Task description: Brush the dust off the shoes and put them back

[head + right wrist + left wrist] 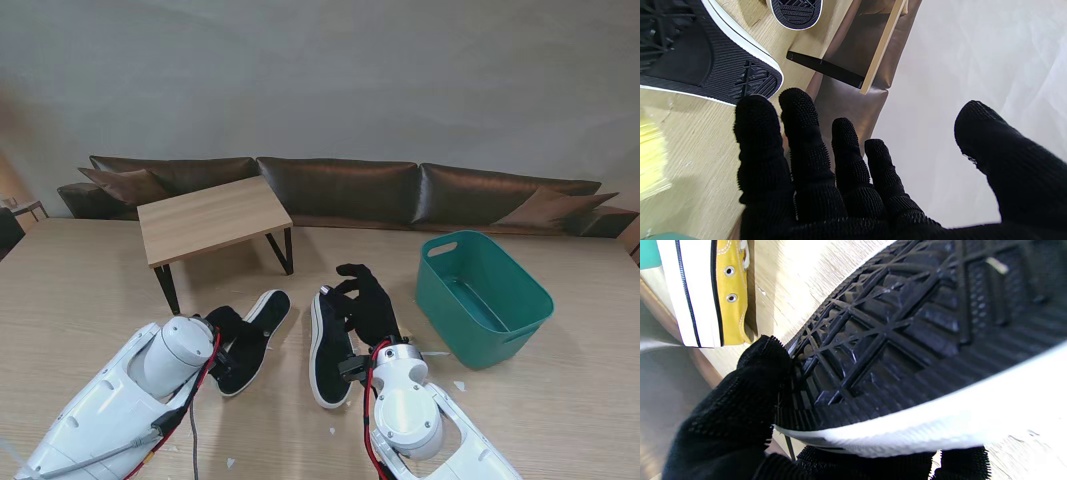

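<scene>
- Stand view: even, soft indoor light, sharp throughout; the small raised table (pixel 212 217) drops a faint shadow toward 6 o'clock.
- Left wrist view: white sole rim (pixel 940 426) overexposed, blurred toward 3 o'clock.
- Right wrist view: yellow smear (pixel 651 160) at 9 o'clock, out of focus.

The stand camera is looking down at the surface (pixel 80 290) from high. Both wrist cameras are looking along the fingers, very near; all are sharing the shoe soles (pixel 325 350).
</scene>
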Controlling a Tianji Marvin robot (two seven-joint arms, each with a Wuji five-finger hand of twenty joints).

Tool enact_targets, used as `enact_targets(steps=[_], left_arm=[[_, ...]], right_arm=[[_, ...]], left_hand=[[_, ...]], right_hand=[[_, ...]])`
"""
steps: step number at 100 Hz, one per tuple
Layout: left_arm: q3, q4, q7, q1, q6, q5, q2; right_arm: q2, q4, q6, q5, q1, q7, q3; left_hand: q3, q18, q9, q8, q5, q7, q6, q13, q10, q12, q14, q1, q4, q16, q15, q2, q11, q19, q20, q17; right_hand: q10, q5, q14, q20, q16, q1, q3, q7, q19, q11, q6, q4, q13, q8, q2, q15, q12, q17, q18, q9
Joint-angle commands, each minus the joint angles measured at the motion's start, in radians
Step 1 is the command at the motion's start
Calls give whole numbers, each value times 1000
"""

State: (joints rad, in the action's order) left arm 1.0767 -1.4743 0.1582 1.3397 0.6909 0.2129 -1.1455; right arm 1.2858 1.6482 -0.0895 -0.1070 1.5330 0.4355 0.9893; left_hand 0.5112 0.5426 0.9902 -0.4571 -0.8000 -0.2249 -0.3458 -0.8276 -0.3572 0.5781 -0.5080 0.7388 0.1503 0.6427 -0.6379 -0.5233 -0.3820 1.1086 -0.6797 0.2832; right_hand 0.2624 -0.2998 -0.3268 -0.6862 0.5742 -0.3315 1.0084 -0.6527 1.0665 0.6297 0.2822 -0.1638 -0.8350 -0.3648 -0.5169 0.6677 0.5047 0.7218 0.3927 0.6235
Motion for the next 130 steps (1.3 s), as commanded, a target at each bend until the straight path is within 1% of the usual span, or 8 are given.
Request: enact_targets(steps=[1, 40, 52, 60, 79, 93, 107, 130], left_arm=[[-5, 12, 28, 12, 20, 10, 10], [-23, -28, 95, 13, 83, 70, 43], [-40, -19, 89, -1, 105, 74, 40], [-47, -8, 93, -10, 103, 67, 40], [-53, -5, 89, -18, 125, 43, 35], [-49, -5, 71, -17, 133, 37, 28], [-47, 4, 61, -22, 128, 12, 19], [-12, 8, -15, -17, 137, -74, -21]], right_arm=[[1, 6, 1, 4, 7, -17, 0], [0, 6, -2, 8, 6, -24, 0], [0, 6, -2, 10, 6, -25, 0], [0, 5, -2, 11, 6, -25, -1], [0, 3, -3, 13, 5, -28, 1], [1, 0, -3, 15, 4, -26, 2], [1, -2, -3, 15, 3, -26, 2], [1, -5, -6, 19, 2, -29, 3]], left_hand=[[18, 31, -121, 25, -11, 13, 16, 58, -107, -151, -80, -7, -53, -84, 164, 64, 229, -19, 9, -20], [-80, 39, -149, 76, 7, 34, 58, 106, -127, -177, -93, -37, -51, -129, 219, 94, 233, -105, 54, -32], [126, 54, -15, 34, -63, -35, -5, -61, -127, -75, -47, 105, -64, -45, 37, 72, 141, 74, -35, 88], [151, 48, 47, -44, -61, -80, -20, -154, -100, -15, 0, 198, -19, -4, -66, 38, 88, 165, -51, 166], [161, 65, 31, -18, -55, -42, -45, -132, -121, -17, -28, 86, -56, -9, -40, 54, 115, 162, -40, 144], [200, 43, 105, -85, -69, -121, -95, -256, -100, 11, 87, 265, -11, 0, -110, -2, 59, 196, -17, 273], [239, -12, 195, -53, -52, -250, -104, -373, -43, 254, 239, 408, -13, 24, -172, -54, 80, 240, 81, 406], [264, -31, 222, -53, -61, -273, -106, -416, -31, 276, 284, 432, -12, 31, -168, -72, 79, 239, 98, 457]], right_hand=[[-6, 6, -10, -1, -4, 40, 0, -4, -19, 4, -25, 34, 21, 13, 28, 11, -14, -381, -38, -28], [-7, 4, -11, -2, -3, 39, 1, -1, -21, 3, -24, 34, 22, 13, 28, 11, -14, -382, -37, -27], [-6, 4, -10, -2, -3, 40, 0, -1, -21, 2, -24, 34, 21, 13, 28, 11, -14, -381, -39, -29], [-5, 2, -11, -3, -3, 41, 0, -1, -21, 2, -24, 34, 22, 13, 29, 11, -13, -382, -38, -28], [-6, 3, -11, -3, -3, 41, 0, 0, -22, 2, -24, 34, 22, 12, 29, 11, -14, -382, -38, -29], [-4, 0, -12, -3, -3, 42, 3, 0, -22, 1, -23, 34, 22, 12, 29, 11, -14, -382, -38, -28], [-4, 0, -11, -4, -3, 42, 4, 0, -22, 1, -23, 34, 21, 12, 29, 12, -13, -382, -39, -29], [-5, -1, -12, -4, -3, 43, 3, 0, -22, 2, -22, 34, 21, 12, 30, 12, -13, -382, -39, -31]])
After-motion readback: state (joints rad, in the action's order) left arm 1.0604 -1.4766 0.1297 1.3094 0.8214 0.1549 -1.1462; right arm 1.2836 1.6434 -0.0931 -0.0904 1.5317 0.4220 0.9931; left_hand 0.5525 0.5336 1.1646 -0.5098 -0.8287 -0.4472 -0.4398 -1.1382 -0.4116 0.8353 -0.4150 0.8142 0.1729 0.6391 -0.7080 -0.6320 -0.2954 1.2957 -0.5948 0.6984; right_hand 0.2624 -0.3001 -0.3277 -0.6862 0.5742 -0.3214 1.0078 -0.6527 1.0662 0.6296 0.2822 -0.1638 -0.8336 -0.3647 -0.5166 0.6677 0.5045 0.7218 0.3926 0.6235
